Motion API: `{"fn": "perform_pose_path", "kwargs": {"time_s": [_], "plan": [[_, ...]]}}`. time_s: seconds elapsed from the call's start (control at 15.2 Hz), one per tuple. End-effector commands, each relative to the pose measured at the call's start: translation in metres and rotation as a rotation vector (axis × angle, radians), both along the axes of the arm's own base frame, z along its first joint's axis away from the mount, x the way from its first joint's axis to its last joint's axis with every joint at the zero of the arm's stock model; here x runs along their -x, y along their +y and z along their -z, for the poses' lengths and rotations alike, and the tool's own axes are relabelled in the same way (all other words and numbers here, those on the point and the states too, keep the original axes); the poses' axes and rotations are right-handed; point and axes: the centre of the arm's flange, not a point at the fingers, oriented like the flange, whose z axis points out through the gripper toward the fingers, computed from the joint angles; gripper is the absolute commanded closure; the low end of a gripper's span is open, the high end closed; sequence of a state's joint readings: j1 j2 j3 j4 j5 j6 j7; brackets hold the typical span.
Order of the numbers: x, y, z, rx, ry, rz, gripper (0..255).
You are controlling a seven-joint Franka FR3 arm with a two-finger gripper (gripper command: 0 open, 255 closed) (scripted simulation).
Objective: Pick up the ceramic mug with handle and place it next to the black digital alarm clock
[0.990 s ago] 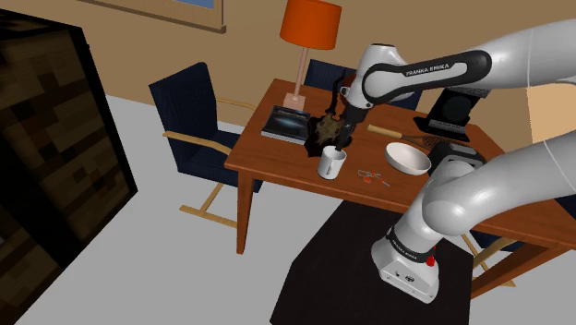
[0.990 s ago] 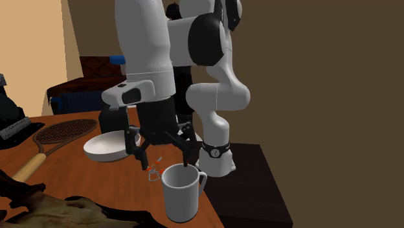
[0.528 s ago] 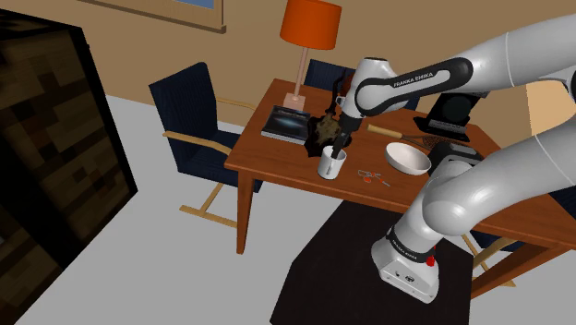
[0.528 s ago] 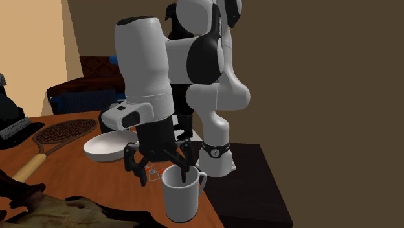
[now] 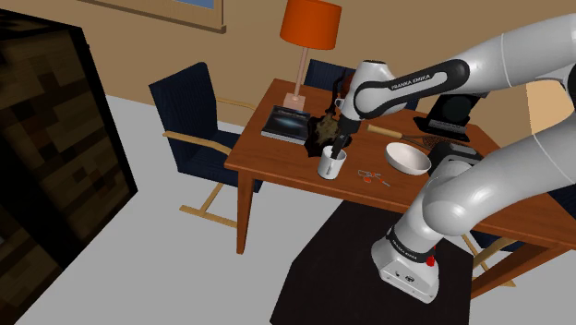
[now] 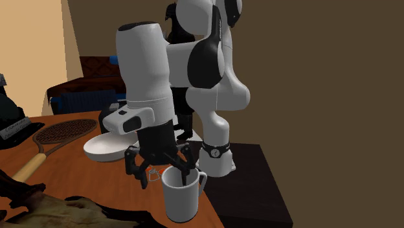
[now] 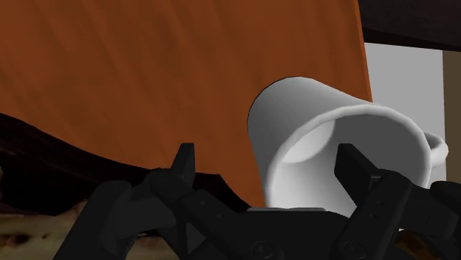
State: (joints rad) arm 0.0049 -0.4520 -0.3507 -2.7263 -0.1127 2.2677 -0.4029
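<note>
Table (image 5: 268, 157) is carrying everything on a brown top. White arm (image 5: 420, 74) is arching over the edge facing the stand. Pale bowl (image 5: 407, 159) is sitting near the white mug (image 5: 331, 164), which is standing upright close to that edge. Claw (image 6: 163, 178) is hanging open astride the mug's rim, one finger seemingly dipping inside, gripping nothing.

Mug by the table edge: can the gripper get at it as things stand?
Probably yes. The open gripper sits at the rim of the white mug, with the mug's wall between its two fingers; nothing else stands in the gap.
</note>
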Motion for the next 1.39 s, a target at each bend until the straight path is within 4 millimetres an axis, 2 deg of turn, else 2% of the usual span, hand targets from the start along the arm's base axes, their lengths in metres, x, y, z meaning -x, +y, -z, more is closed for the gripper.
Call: {"fn": "perform_pose_path", "kwargs": {"time_s": [0.0, 0.59, 1.32], "plan": [[0.0, 0.0, 0.0, 0.0, 0.0, 0.0, 255], [0.0, 0.0, 0.0, 0.0, 0.0, 0.0, 255], [0.0, 0.0, -0.058, 0.0, 0.0, 0.0, 255]]}}
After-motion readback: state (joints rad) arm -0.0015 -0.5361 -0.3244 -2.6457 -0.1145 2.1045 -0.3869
